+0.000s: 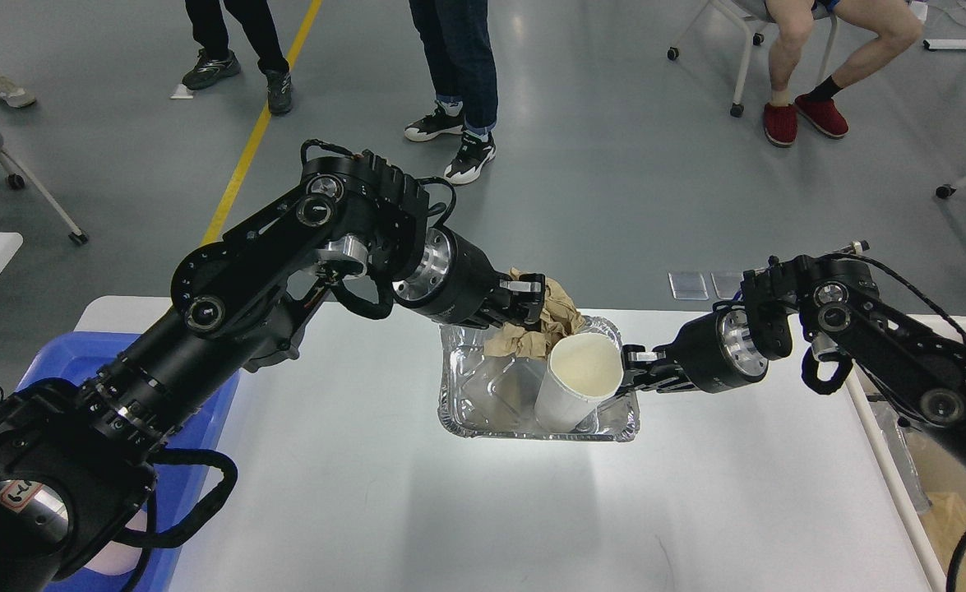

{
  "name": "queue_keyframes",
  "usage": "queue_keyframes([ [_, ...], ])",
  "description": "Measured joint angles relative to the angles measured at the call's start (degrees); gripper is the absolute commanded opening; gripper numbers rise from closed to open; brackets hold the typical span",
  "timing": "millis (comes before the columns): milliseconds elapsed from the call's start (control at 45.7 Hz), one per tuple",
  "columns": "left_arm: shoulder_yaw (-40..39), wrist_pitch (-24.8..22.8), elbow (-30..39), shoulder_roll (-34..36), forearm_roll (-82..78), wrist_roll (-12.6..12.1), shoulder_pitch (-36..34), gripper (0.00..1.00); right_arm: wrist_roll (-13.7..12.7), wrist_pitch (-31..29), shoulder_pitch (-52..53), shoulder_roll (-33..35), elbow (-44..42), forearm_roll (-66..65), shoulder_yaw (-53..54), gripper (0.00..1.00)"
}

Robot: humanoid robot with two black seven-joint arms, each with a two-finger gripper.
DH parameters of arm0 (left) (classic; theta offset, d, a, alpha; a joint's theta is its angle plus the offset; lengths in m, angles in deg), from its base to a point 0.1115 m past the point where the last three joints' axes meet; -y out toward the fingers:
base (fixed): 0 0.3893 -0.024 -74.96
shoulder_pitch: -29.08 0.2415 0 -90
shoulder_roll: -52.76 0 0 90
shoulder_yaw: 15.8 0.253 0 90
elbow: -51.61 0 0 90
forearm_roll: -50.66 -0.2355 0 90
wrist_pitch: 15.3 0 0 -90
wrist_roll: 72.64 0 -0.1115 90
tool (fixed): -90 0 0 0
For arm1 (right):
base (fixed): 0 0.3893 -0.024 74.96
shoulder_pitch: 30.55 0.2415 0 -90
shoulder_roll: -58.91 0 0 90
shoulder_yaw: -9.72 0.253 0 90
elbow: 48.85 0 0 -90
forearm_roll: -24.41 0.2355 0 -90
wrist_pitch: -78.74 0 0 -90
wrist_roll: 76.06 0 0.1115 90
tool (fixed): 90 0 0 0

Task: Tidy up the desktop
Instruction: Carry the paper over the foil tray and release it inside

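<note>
The white desktop (351, 493) fills the lower view. A foil tray (483, 395) is held up over its middle with a white paper cup (577, 382) leaning inside it. My right gripper (629, 374) comes in from the right and is shut on the tray's right rim, right beside the cup's rim. My left gripper (538, 306) is shut on a crumpled brown paper (555, 322) and holds it over the tray's far edge, just behind the cup.
A blue plastic tray (55, 366) lies at the left edge, mostly hidden by my left arm. A cream-white bin (889, 469) stands off the right edge. People's legs and chairs are on the floor beyond the table.
</note>
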Motion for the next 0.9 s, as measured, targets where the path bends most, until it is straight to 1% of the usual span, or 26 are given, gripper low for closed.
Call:
queue_keyframes([
  [175,0.2,-0.3,0.1,1.6,-0.1,0.0,0.9,0.07,0.0,0.0,0.3,0.0,-0.3,0.0,0.0,0.00],
  [241,0.2,-0.4,0.1,2.6,-0.1,0.0,1.4,0.10,0.0,0.0,0.4,0.0,-0.6,0.0,0.0,0.00],
  [285,0.2,-0.5,0.1,3.5,-0.1,0.0,1.9,0.15,0.0,0.0,0.4,0.0,-0.8,0.0,0.0,0.00],
  [372,0.2,-0.5,0.1,4.6,-0.2,0.0,3.0,0.32,0.0,0.0,0.4,0.0,-0.9,0.0,0.0,0.00],
  [394,0.2,-0.5,0.1,4.7,-0.3,0.0,3.2,0.38,0.0,0.0,0.4,0.0,-0.9,0.0,0.0,0.00],
  [460,0.2,-0.1,0.1,4.9,-0.4,0.0,3.5,0.61,-0.1,0.0,0.5,0.0,-0.9,0.0,0.0,0.00],
  [503,0.2,0.3,0.1,4.9,-0.4,0.1,3.5,0.72,-0.1,0.0,0.5,0.0,-1.0,-0.1,0.0,0.00],
  [547,0.0,0.8,0.1,5.0,-0.4,0.3,3.5,0.79,-0.1,0.0,0.5,0.0,-1.0,-0.1,0.0,0.00],
  [613,-0.4,2.1,0.0,5.2,-0.4,0.4,3.4,0.84,-0.1,0.0,0.5,0.0,-1.0,0.0,0.0,0.00],
  [722,-0.9,4.0,0.0,6.3,-0.1,0.5,3.3,0.85,-0.1,0.0,0.5,0.0,-1.0,0.0,0.0,0.00],
  [810,-1.5,5.2,-0.1,7.0,0.3,0.6,3.3,0.94,-0.1,0.0,0.5,0.1,-0.9,0.1,0.0,0.00],
  [898,-2.6,5.8,-0.1,7.3,0.5,0.5,3.5,0.97,-0.1,0.0,0.5,0.3,-0.9,0.1,0.0,0.00],
])
